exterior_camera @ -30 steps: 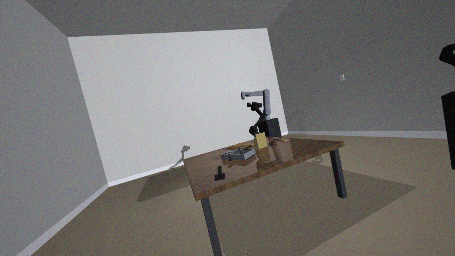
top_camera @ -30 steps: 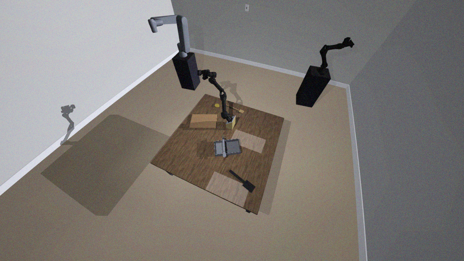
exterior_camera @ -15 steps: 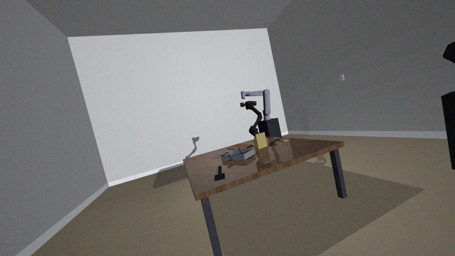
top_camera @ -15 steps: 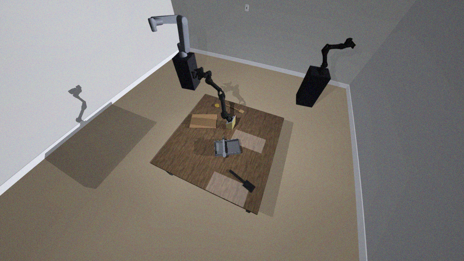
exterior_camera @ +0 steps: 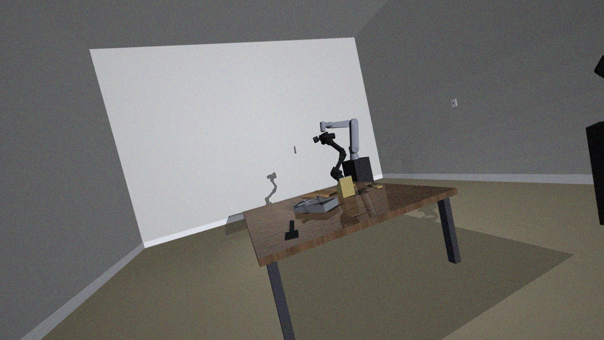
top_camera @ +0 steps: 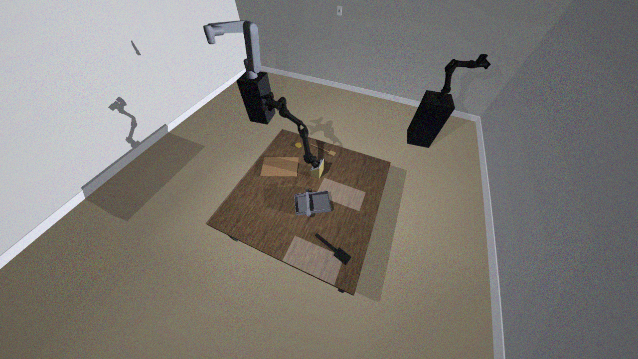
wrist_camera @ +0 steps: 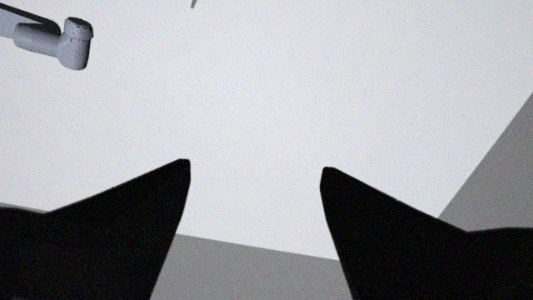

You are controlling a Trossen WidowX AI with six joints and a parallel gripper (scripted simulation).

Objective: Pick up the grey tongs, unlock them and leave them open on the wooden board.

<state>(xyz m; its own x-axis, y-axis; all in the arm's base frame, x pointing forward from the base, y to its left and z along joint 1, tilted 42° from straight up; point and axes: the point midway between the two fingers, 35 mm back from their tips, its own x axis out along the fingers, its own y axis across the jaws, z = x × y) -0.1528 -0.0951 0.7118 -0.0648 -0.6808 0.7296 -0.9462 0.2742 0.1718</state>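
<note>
Item: tongs [top_camera: 308,203], grey, laid crosswise over the tin [top_camera: 329,204] [exterior_camera: 324,206], unheld. Gripper [top_camera: 263,101] [exterior_camera: 319,138] [wrist_camera: 256,173]: fingers parted, nothing held, raised well apart from the tongs, beyond the table's board [top_camera: 279,166] side.

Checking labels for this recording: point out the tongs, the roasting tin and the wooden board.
tongs [top_camera: 308,205]: top, arm
roasting tin [top_camera: 331,203] [exterior_camera: 314,208]: top, exterior; side wall
wooden board [top_camera: 279,166]: top, upper face
</note>
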